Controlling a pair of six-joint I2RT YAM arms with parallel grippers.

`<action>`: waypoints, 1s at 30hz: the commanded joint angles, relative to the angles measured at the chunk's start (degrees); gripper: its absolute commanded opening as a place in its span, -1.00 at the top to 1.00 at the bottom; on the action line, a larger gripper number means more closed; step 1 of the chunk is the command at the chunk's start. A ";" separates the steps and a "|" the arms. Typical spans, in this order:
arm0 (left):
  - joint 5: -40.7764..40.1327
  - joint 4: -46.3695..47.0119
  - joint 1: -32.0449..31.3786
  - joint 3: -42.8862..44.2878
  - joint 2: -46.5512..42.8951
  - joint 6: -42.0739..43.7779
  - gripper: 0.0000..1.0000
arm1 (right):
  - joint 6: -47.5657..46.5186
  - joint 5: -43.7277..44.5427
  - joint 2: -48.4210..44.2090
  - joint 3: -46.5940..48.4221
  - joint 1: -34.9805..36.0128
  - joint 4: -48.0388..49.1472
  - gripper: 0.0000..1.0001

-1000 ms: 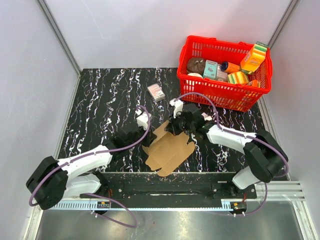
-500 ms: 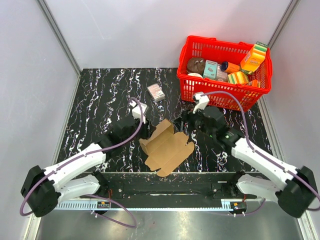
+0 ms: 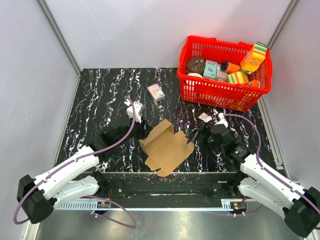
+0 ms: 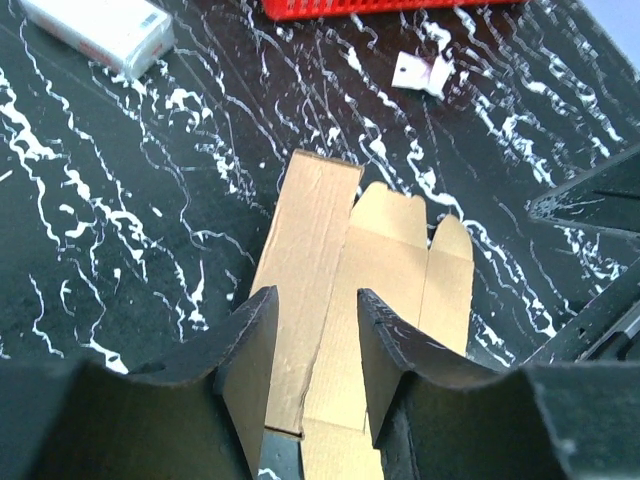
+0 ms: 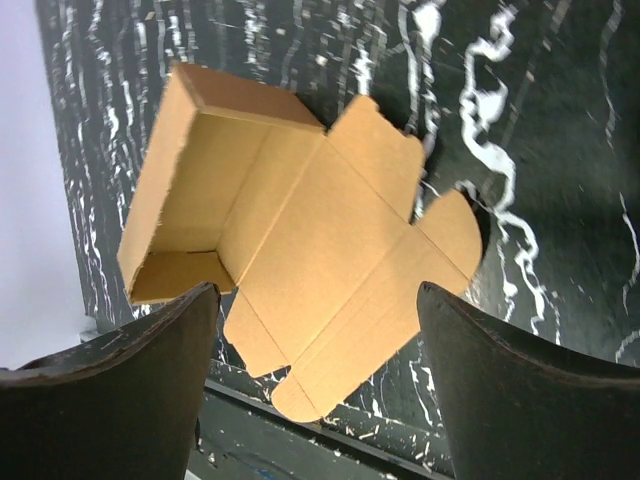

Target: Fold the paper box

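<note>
Count: 1 paper box (image 3: 167, 145), 1 red basket (image 3: 220, 95), 1 small white-and-pink carton (image 3: 156, 92), 1 white scrap (image 3: 205, 117), 2 grippers. Packs inside the basket overlapped, so we could not count them exactly.

Box posn: we found it lying on the black marbled table (image 3: 100, 100), near the front edge, between the 2 grippers. Far-left end was folded up into low walls; remaining panels and tabs lay flat, nearest tab reaching the table's front edge.

Left gripper (image 4: 312, 310): fingers (image 4: 250, 350) moderately apart, approx. half spread, nothing clamped. It sat just left of the box; we noted no contact in the overhead view.

Right gripper (image 5: 315, 300): fingers (image 5: 480, 380) spread wide, holding nothing, just right of the box and clear of it. Scrap lay beside it on the table.
</note>
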 commanded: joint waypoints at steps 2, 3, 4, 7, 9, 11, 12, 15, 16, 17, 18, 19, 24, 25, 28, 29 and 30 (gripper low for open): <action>-0.48 -3.15 -0.20 3.94 1.32 -0.06 0.16 | 12.16 2.59 0.06 -2.73 -0.19 -8.06 -0.70; 0.22 -3.07 -0.20 3.50 1.15 -0.06 0.16 | 12.60 1.53 0.23 -3.52 -0.11 -7.45 -0.69; 1.80 -2.81 -0.20 3.24 0.62 0.03 0.16 | 13.65 -0.57 0.50 -4.40 -0.10 -6.75 -0.68; 6.09 -1.49 -0.46 2.00 -0.34 1.43 0.14 | 14.98 -1.21 0.94 -6.95 -0.10 -6.04 -0.67; 7.52 -1.31 -2.38 2.18 -0.26 2.66 0.10 | 14.98 -0.50 -0.02 -7.57 -0.02 -6.65 -0.66; 5.08 -2.96 -4.49 3.05 1.05 4.07 0.03 | 14.72 0.64 -1.69 -7.75 -0.02 -6.83 -0.67; 4.02 -3.94 -5.72 4.54 1.93 4.60 -0.02 | 14.54 0.82 -2.22 -7.66 -0.10 -6.74 -0.67; -7.30 -7.81 -11.35 7.35 6.23 6.97 -0.59 | 13.40 0.99 -3.89 -7.57 -0.02 -5.87 -0.67; -11.42 -8.33 -13.19 7.89 8.42 7.93 -0.67 | 12.88 0.73 -4.24 -7.49 -0.02 -5.60 -0.67; -12.76 -9.30 -13.73 8.41 9.48 8.38 -0.73 | 12.61 0.38 -4.68 -7.57 -0.02 -5.34 -0.67; -13.65 -9.57 -14.17 9.55 10.54 8.82 -0.81 | 12.35 0.20 -5.12 -7.57 -0.02 -5.07 -0.67; -14.96 -9.83 -14.78 10.17 12.46 9.95 -0.82 | 12.08 -0.06 -5.30 -7.66 -0.02 -5.07 -0.68; -23.04 -13.87 -18.03 14.99 19.76 13.30 -0.88 | 11.73 -0.41 -8.55 -8.45 -0.10 -5.33 -0.68; -26.19 -14.49 -19.26 15.71 22.48 14.35 -0.88 | 11.56 -0.24 -9.08 -8.63 -0.02 -5.33 -0.68; -32.00 -15.46 -21.46 17.56 27.14 16.19 -0.89 | 11.38 -0.15 -10.75 -9.33 -0.10 -5.42 -0.67; -32.89 -15.46 -21.90 17.99 28.20 16.46 -0.89 | 11.38 -0.15 -11.19 -9.50 -0.02 -5.51 -0.67; -33.34 -15.37 -22.26 18.61 29.09 16.47 -0.89 | 11.29 -0.41 -11.36 -9.51 -0.02 -5.51 -0.67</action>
